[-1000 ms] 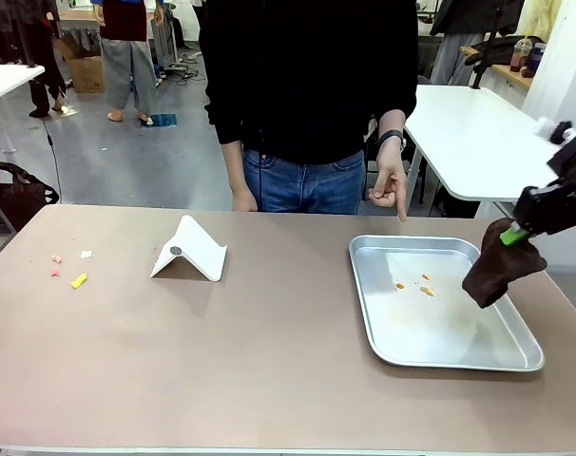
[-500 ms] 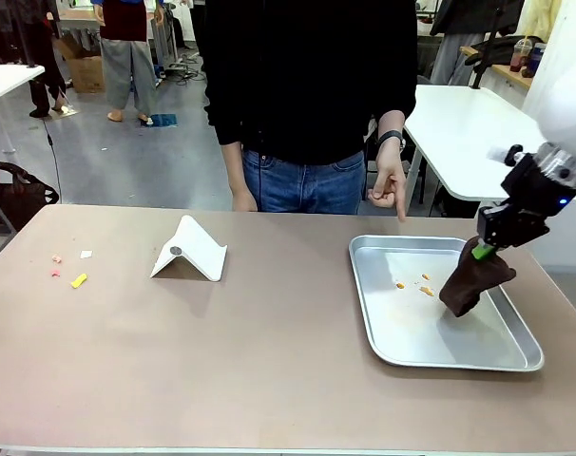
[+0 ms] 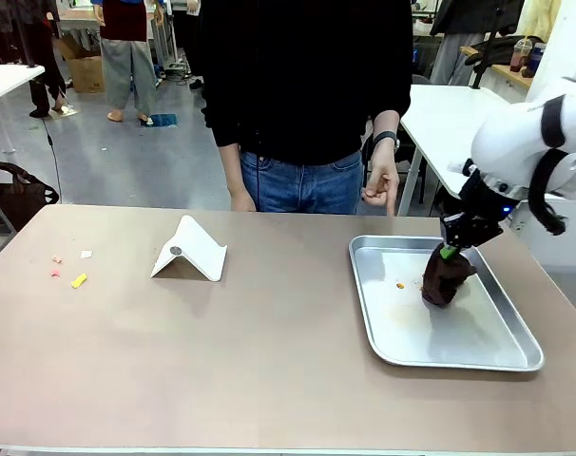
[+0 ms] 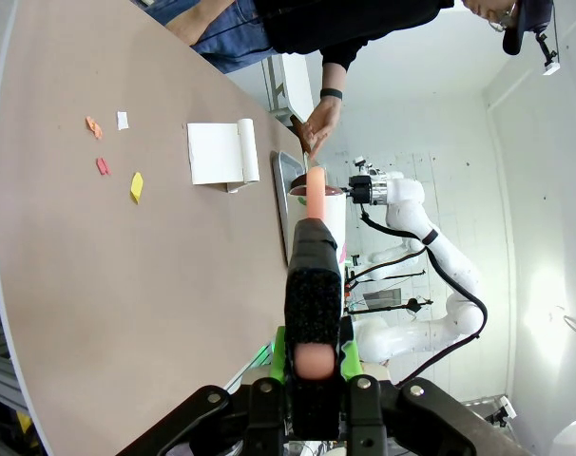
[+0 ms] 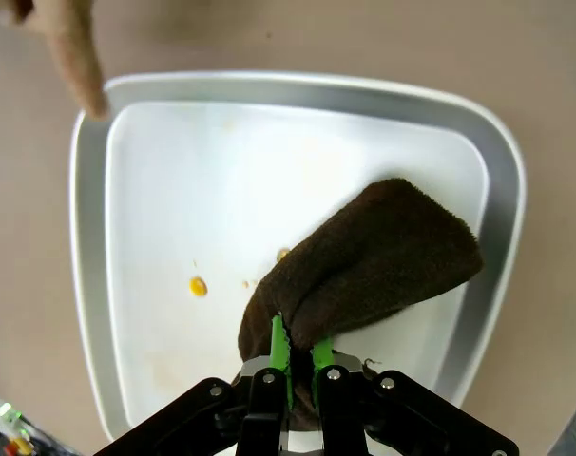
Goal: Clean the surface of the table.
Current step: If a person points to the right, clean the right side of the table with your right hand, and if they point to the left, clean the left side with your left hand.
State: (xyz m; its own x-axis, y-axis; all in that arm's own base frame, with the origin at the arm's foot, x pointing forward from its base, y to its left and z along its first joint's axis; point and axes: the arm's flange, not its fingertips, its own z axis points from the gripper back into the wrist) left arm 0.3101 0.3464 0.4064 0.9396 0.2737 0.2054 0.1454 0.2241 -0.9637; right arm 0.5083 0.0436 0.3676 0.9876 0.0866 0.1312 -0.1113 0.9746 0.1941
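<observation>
The counter (image 3: 269,380) lies broad, with the tray (image 3: 459,332) at its right end. The cloth (image 3: 445,277), a second ago out past the tray's rim, now presses on the orange spots, pinched in the right pincer (image 3: 448,252). The tray gets wiped first, it seems; the counter's scraps (image 3: 77,280) wait. The left pincer (image 4: 315,359) grips a tool (image 4: 314,275).

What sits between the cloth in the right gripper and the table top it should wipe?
The silver tray: the right gripper is shut on the brown cloth, which rests on the tray's floor, not on the table. The coloured scraps lie at the table's left end, with the white folded stand roughly between.
</observation>
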